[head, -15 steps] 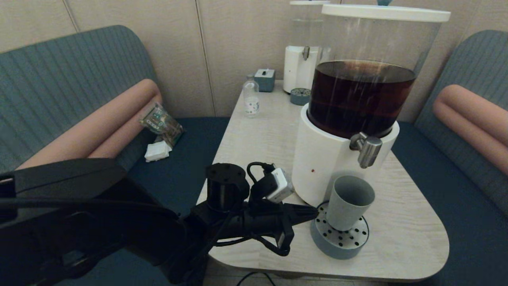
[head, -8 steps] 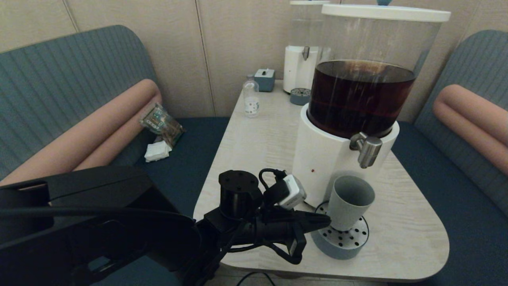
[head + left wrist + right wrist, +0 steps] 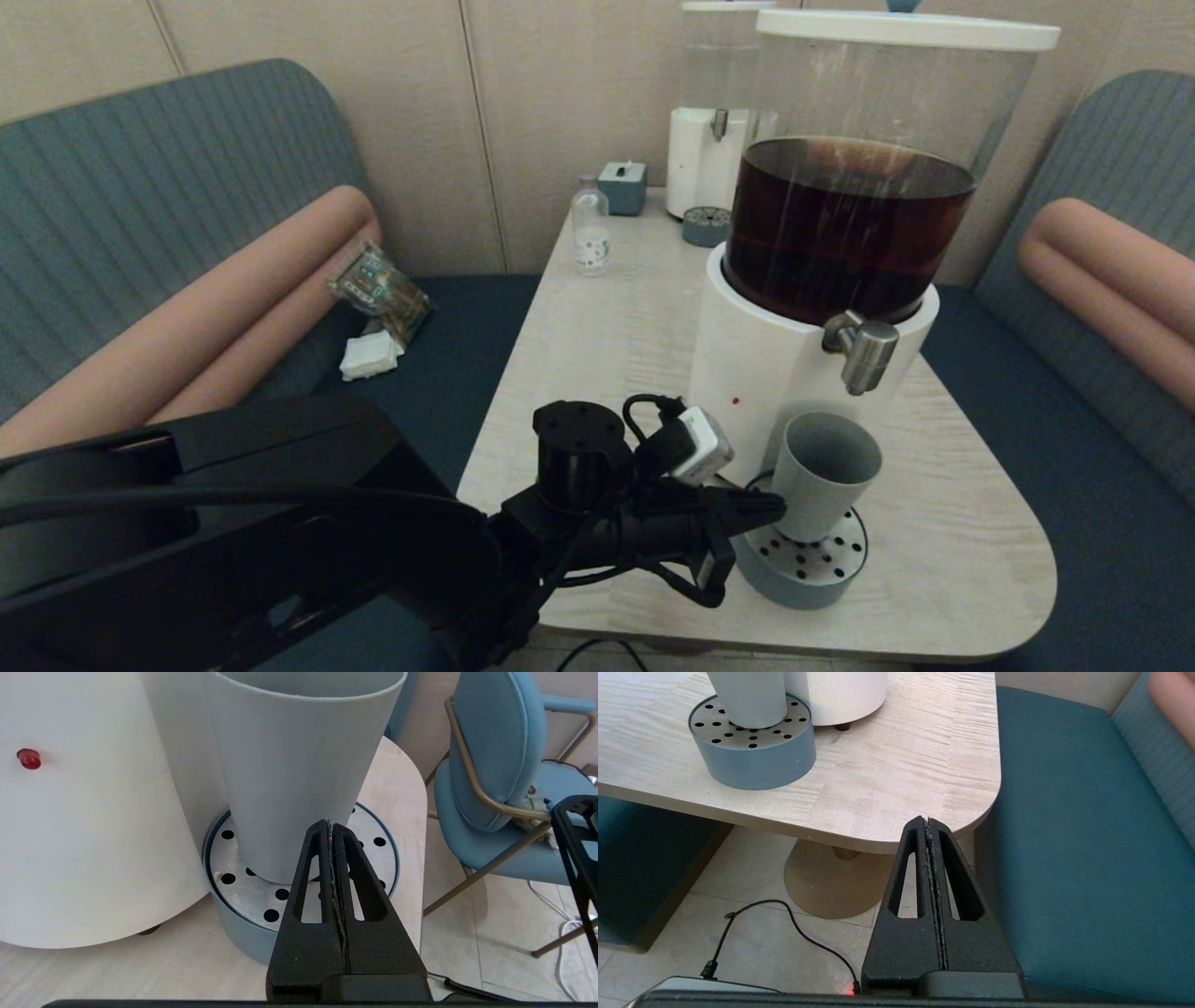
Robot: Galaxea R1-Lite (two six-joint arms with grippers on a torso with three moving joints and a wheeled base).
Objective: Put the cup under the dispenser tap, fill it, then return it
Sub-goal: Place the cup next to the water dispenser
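The grey-blue cup [image 3: 822,474] stands upright on the round perforated drip tray [image 3: 801,571], below and slightly left of the steel dispenser tap [image 3: 864,347] of the large white-based dispenser [image 3: 784,373] holding dark brown liquid. My left gripper [image 3: 777,509] is shut with nothing in it; its tips reach the cup's lower side from the left. In the left wrist view the cup [image 3: 299,770] fills the frame just past the shut gripper [image 3: 331,823]. My right gripper [image 3: 928,820] is shut, parked low below the table's near right corner.
A smaller white dispenser [image 3: 709,140] with its own drip tray [image 3: 706,226], a clear bottle [image 3: 590,233] and a small grey box [image 3: 623,187] stand at the table's far end. Blue benches flank the table [image 3: 616,327]. A blue chair [image 3: 495,779] stands beyond the table edge.
My left arm has moved right across the table's front, bringing its shut gripper from just left of the drip tray up to the cup's side. The cup has stayed in place.
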